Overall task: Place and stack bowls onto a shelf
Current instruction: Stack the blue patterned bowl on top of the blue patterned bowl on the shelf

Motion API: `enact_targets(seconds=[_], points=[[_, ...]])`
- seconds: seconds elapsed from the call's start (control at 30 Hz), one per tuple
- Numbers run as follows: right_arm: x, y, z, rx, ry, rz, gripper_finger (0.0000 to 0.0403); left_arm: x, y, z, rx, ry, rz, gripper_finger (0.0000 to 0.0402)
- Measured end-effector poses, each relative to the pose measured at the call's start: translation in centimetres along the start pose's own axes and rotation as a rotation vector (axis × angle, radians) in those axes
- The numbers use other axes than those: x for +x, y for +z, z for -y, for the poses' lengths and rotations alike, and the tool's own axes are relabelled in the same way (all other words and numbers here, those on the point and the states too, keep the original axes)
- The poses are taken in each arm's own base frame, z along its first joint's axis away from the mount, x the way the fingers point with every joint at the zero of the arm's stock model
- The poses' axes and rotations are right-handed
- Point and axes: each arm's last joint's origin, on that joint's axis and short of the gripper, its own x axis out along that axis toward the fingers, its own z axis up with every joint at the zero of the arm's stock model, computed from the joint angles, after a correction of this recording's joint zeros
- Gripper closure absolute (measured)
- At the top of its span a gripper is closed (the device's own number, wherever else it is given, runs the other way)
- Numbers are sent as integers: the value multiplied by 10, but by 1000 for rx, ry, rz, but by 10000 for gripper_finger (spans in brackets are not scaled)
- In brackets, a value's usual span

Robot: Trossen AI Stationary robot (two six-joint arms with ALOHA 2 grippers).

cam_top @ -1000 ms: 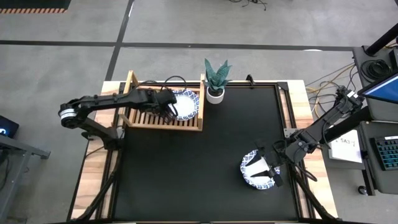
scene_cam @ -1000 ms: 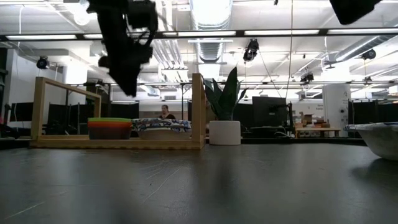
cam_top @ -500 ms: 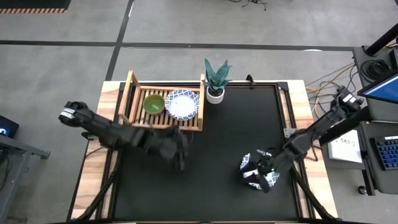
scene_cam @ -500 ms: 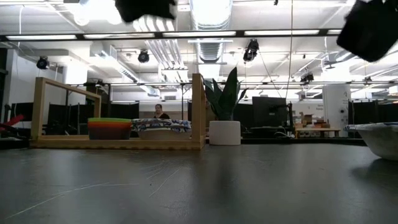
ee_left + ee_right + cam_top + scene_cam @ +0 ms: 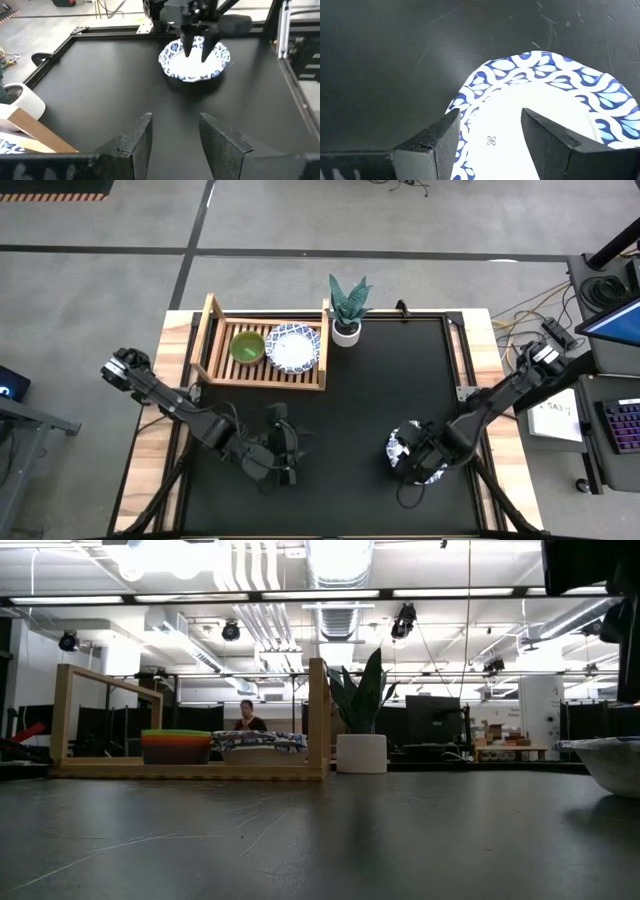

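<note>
One white bowl with a blue patterned rim (image 5: 396, 445) sits on the black mat near its right near corner, also in the right wrist view (image 5: 555, 100). My right gripper (image 5: 492, 137) hangs open over it, pointing down, one finger over the rim and one over the inside; the left wrist view shows it too (image 5: 196, 52). My left gripper (image 5: 290, 452) is open above the mat's near left part, facing that bowl (image 5: 192, 67). On the wooden shelf (image 5: 265, 380) at the far left rest a green-topped stack of bowls (image 5: 247, 347) and a white patterned bowl (image 5: 293, 348). My right gripper's fingers (image 5: 547, 135) stand just over the white bowl's rim (image 5: 470, 107) and inside, coming from above. I cannot tell whether they touch it. The bowl rests upright on the mat.
A white plant pot (image 5: 347, 332) stands right of the shelf at the far edge. The mat's raised black frame (image 5: 60, 55) borders it. Bare mat (image 5: 380, 390) lies between the shelf and the bowl. A person shows in the room behind the shelf (image 5: 246, 712).
My left gripper has left the white bowl on the shelf and swung toward the table's near edge, ending low over the mat's near left part. My right gripper has moved over the bowl on the mat and now covers much of it. That bowl has stayed put.
</note>
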Motion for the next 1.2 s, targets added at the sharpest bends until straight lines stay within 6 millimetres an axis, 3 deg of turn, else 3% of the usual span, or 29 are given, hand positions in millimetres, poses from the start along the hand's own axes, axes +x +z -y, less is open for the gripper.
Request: enact_targets(seconds=[0.27, 0.5, 0.7, 0.87, 1.03, 1.2], points=[[14, 3, -28, -25, -14, -40, 204, 8, -7, 5, 18, 10, -22, 257], [56, -5, -37, -69, -126, -135, 206, 16, -11, 9, 30, 16, -34, 257], [69, -7, -40, -86, -163, -137, 272, 22, -14, 14, 23, 13, -25, 257], [59, -2, -45, -161, -124, -121, 376, 28, -14, 19, 1, 4, 0, 257], [34, 7, -54, -286, -14, -62, 392, 30, -10, 22, -34, -13, 50, 257], [9, 18, -70, -477, 248, 61, 394, 29, -5, 24, -37, -34, 89, 236]])
